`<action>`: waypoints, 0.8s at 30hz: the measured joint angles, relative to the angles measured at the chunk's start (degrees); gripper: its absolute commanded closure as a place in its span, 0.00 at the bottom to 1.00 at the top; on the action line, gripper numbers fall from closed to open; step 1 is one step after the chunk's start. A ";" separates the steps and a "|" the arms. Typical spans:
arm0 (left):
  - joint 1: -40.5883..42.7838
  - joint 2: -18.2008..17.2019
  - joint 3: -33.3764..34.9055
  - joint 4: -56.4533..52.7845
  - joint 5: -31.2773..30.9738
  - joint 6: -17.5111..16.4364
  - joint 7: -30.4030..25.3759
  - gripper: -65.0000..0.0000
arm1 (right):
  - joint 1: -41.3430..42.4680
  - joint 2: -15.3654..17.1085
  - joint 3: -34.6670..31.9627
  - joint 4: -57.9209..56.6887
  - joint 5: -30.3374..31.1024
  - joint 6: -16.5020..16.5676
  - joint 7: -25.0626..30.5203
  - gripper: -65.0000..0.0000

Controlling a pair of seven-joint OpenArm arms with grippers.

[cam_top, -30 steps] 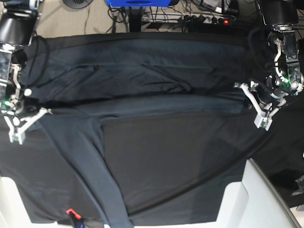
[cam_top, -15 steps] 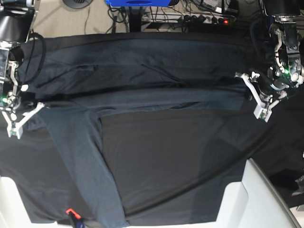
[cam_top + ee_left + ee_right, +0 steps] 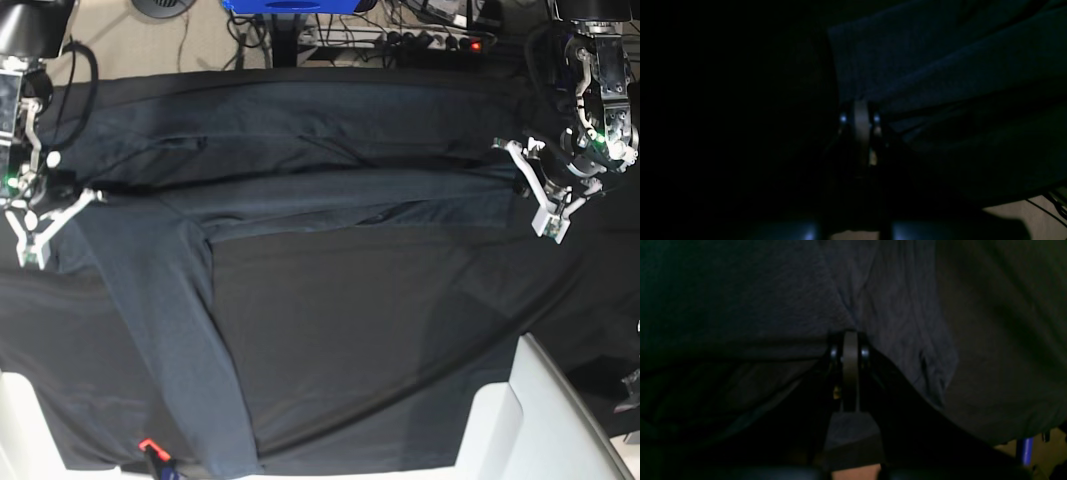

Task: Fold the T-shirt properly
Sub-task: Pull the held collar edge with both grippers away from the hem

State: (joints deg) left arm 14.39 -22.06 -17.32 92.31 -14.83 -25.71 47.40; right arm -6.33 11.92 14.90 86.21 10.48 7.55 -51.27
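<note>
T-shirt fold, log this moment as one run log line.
stage: mid-fold | T-shirt: folded band across table, one sleeve hanging toward near edge | left end effector: shut on T-shirt | right end effector: shut on T-shirt

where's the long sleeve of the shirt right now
In the base view the sleeve runs down the left side over the black table cloth, ending near the front edge.

T-shirt across table cloth, sleeve toward front-left

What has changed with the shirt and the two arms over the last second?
Both tools, left tool and right tool, shut on the T-shirt, carried its folded edge toward the table's far side. The fold line shifted that way. The sleeve stayed trailing toward the near edge; nothing was let go.
</note>
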 measured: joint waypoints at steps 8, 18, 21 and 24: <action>0.09 0.04 -0.09 -0.02 0.00 0.13 0.02 1.00 | -1.18 -2.29 4.52 1.49 0.02 0.00 -0.81 1.00; 1.90 0.15 -0.11 -0.04 0.02 0.13 0.17 1.00 | -2.64 -2.49 4.76 1.46 0.04 0.02 -0.81 1.00; 1.53 0.15 -0.11 -0.04 0.02 0.15 -0.20 1.00 | -2.27 -2.47 4.79 1.44 0.04 0.02 -0.81 1.00; 1.62 0.33 -0.11 -0.04 0.04 0.15 -0.15 1.00 | -2.19 -2.47 4.79 1.42 0.02 0.02 -0.70 1.00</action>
State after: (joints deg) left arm 16.01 -21.74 -17.43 92.27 -14.79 -25.56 47.24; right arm -8.51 9.45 19.68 87.64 10.50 7.57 -51.96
